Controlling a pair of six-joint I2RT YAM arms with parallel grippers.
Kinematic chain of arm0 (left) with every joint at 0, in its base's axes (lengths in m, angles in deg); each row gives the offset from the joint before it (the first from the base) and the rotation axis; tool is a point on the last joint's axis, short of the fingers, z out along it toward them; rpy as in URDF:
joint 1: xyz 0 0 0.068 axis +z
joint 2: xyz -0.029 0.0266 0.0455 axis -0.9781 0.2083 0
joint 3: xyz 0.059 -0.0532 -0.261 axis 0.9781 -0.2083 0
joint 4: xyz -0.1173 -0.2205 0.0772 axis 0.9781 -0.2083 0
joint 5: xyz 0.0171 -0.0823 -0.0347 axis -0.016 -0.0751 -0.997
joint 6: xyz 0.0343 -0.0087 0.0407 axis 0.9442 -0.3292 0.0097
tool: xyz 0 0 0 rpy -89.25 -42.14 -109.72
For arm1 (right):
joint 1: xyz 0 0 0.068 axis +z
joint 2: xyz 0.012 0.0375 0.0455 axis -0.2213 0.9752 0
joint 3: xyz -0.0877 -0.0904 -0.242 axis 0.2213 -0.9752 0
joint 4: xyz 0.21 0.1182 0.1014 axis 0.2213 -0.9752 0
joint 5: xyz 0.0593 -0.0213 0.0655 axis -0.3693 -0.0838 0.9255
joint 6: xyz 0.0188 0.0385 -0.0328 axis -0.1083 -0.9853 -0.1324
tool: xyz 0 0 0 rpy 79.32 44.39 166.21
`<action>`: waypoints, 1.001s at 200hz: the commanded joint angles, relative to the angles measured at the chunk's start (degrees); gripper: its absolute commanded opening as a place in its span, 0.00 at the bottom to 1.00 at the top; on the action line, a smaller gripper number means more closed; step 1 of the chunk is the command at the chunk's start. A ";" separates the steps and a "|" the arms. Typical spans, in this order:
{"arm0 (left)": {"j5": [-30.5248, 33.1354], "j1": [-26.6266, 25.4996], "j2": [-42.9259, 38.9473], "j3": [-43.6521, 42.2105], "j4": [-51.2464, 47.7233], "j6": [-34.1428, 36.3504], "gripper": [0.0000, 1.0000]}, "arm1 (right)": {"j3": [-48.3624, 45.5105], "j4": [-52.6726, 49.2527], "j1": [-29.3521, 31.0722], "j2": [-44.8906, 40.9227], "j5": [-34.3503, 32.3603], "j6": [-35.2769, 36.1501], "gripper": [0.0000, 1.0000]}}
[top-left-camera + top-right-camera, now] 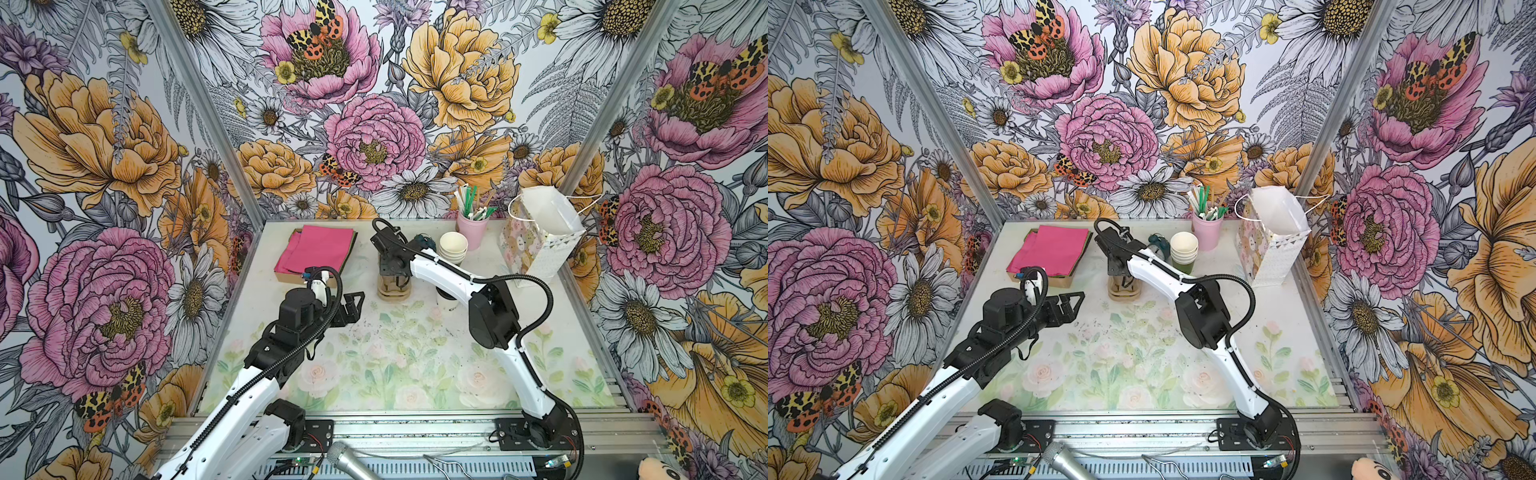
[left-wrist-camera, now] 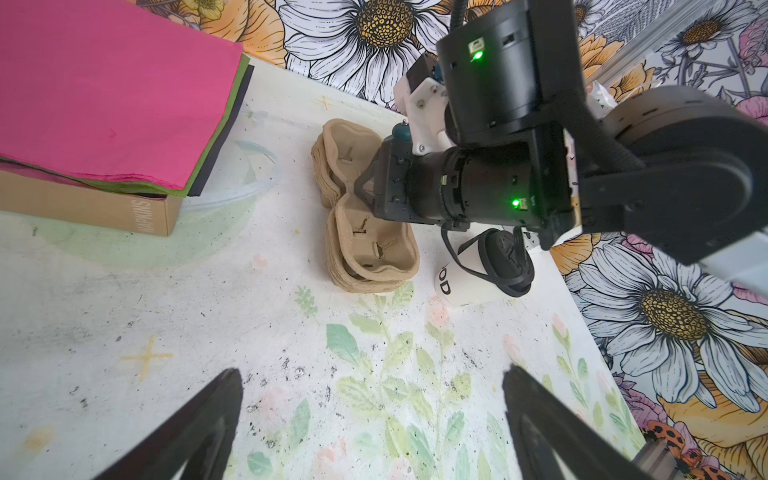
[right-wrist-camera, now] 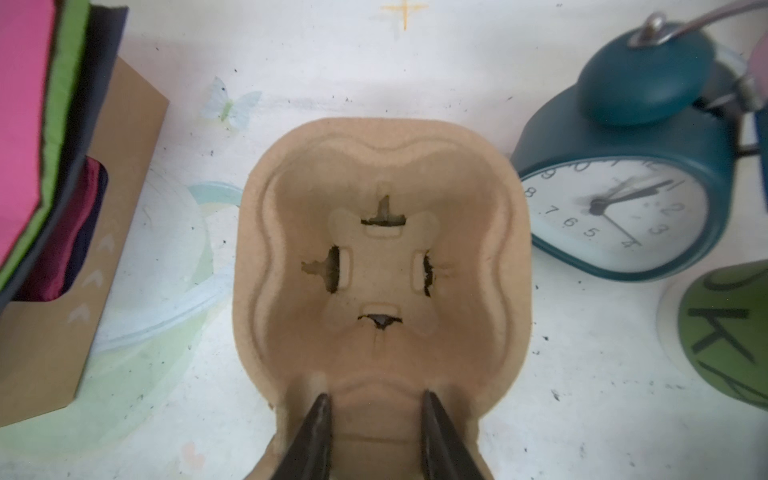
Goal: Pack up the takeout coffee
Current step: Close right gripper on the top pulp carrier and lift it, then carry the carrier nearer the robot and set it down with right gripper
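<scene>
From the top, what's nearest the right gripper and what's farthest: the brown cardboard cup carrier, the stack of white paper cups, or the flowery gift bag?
1. Brown cardboard cup carrier: directly under the right gripper, mid-table.
2. Stack of white paper cups: further back, to the right.
3. Flowery gift bag: far right, near the back corner.

Left gripper point(image 2: 372, 371): both dark fingers point(image 2: 208, 419) spread wide, with only the flower-printed mat point(image 2: 166, 311) between them, speckled with black grit. Straight ahead of the gap is a stack of pulp carriers point(image 2: 374, 253) (two-cup type, nested). The right gripper point(image 2: 359, 189) sits down at the stack's waist, its grip hidden. Takeout coffee point(image 2: 465, 282), white cup with black lid, stands just beside the carriers, ahead of one finger. Ahead of the opposite finger, farther off: pink napkins point(image 2: 112, 83) on a brown box point(image 2: 83, 208).
</scene>
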 commanded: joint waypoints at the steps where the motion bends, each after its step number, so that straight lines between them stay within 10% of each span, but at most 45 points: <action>1: -0.90 0.67 -0.83 -0.88 1.32 -0.84 0.99 | 1.63 0.38 0.46 -4.31 -1.57 0.84 0.34; 95: -0.81 0.69 -1.36 -0.77 1.14 -0.95 0.99 | -5.87 0.37 2.37 -16.65 -1.96 4.29 0.34; 200: -0.13 0.70 -2.06 -0.37 0.05 -0.66 0.99 | -45.17 0.27 10.39 -50.90 -1.76 3.73 0.34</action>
